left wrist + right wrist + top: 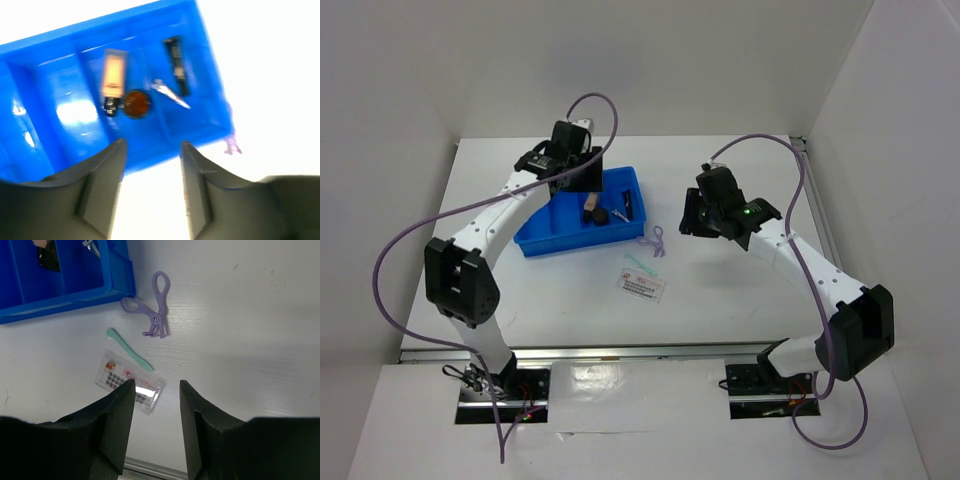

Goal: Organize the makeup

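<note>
— White tabletop (240, 330), seen from the right arm: where does the purple loop (156, 318) lie?
— Just outside the blue tray (65, 297), ahead of the right gripper (156, 407), long axis pointing away. Right arm is nearer. It and the left gripper (150, 170) hang spread, empty.

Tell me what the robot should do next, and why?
Probably lower the right gripper onto the purple eyelash curler: its jaws are open near it, and the curler lies outside the blue tray.
</note>
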`<state>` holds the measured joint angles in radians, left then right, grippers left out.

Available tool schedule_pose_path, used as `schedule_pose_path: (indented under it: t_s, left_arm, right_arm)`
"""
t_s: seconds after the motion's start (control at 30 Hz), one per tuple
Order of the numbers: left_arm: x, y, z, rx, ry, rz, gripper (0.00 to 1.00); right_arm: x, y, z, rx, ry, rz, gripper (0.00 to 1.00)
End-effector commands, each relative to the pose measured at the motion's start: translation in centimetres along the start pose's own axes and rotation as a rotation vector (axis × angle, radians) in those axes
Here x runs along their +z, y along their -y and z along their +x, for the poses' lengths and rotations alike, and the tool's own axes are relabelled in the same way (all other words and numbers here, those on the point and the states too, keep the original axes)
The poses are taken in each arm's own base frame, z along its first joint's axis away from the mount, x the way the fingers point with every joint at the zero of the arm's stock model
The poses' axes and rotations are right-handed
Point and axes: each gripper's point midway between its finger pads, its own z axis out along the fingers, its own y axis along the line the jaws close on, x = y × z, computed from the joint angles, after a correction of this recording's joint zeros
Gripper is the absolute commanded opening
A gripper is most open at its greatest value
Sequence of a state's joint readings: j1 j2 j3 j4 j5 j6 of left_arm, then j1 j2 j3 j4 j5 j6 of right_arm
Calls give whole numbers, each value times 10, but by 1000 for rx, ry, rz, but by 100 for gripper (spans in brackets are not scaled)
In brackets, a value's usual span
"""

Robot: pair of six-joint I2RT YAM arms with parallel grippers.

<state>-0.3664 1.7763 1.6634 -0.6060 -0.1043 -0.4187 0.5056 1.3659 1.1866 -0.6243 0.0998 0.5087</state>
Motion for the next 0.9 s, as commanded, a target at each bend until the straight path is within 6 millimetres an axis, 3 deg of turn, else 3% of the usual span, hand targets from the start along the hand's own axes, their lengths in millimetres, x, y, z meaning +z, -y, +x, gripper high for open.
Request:
schedule_pose_path:
  t_s: [0.0, 0.07, 0.17, 0.23, 0.3, 0.4, 0.43, 0.5, 0.63, 0.87]
  left_arm:
    - [-17, 20, 15, 67, -17, 25, 57]
    - [-14, 47, 52, 123, -98, 89, 44]
    - [-15, 71, 92, 135, -174, 109, 36]
    - [-15, 70, 98, 72, -195, 94, 36]
    - [-27, 68, 97, 58, -189, 97, 43]
    - [-49, 46, 59, 4, -91, 18, 51]
    - [-57, 36, 54, -4, -89, -12, 51]
    - [-74, 19, 29, -39, -23, -55, 53]
    - [-111, -5, -1, -102, 78, -69, 55]
    - [-123, -29, -5, -143, 117, -83, 56]
  right_arm:
    - [-5, -4, -10, 23, 27, -18, 49]
    - [-3, 0, -3, 21, 14, -10, 59]
    - [1, 4, 2, 21, 13, 3, 62]
    - [11, -1, 8, -6, -10, -31, 62]
    - [31, -5, 16, -36, -46, -60, 74]
    - [60, -12, 30, -124, -84, -74, 87]
    - [66, -14, 33, -151, -85, -69, 94]
    - [84, -21, 40, -191, -97, -78, 95]
    - [112, -24, 43, -211, -105, -59, 95]
    - [150, -22, 52, -213, -125, -10, 92]
